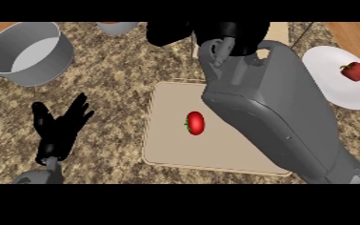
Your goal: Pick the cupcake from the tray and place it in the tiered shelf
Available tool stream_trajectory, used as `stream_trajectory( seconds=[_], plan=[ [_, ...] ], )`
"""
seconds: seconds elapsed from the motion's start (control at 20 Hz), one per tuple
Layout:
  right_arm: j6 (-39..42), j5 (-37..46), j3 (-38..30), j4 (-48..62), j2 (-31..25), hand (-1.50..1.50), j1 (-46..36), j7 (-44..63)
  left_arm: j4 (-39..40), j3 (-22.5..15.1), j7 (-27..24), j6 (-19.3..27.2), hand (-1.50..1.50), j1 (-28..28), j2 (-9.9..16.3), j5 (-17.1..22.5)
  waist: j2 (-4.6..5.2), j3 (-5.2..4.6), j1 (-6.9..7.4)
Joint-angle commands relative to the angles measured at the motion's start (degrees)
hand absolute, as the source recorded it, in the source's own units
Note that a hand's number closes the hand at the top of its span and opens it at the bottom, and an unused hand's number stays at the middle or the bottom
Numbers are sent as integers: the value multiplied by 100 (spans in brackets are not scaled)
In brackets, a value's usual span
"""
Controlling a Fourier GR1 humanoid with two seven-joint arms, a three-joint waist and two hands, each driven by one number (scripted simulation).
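desk (112,76): brown speckled | tray (169,148): beige | tomato (195,123): red, green stem | pot (32,52): grey | plate (330,83): white | robot hand (62,124): black

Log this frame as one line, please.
right hand: reached past tray, fingers hidden | left hand: open, resting at left | cupcake: not visible | tomato: on tray | pot: top left

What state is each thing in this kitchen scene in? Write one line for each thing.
Left hand: open, resting, fingers up.
Right hand: fingers hidden, reaching past the tray.
Tray: flat, holding a tomato.
Tomato: lying on the tray.
Pot: upright.
Plate: holding a red pepper.
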Motion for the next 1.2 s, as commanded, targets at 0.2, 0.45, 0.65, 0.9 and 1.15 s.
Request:
stream_trajectory(
  seconds=[0.2,0.45,0.65,0.9,1.15],
  plan=[
    [747,31,-996,570,-395,150,-922,629,-181,-110,276,30,0,153,-51,-74,33,-20,77],
    [846,-227,-1652,1433,-1002,150,-1200,-376,40,-42,93,-66,0,25,-41,-100,63,-22,100],
    [854,-407,-1857,1804,-1029,150,-1186,-766,-144,-38,235,-14,0,78,-101,-92,61,-20,108],
    [1044,-593,-2047,2687,-1507,150,-1164,-1823,179,-168,-96,78,0,-4,-258,-364,90,-21,112],
    [572,-300,-1970,3435,-1279,150,-1281,-2122,210,149,-137,-287,0,38,20,-97,90,-23,157]
  ],
)
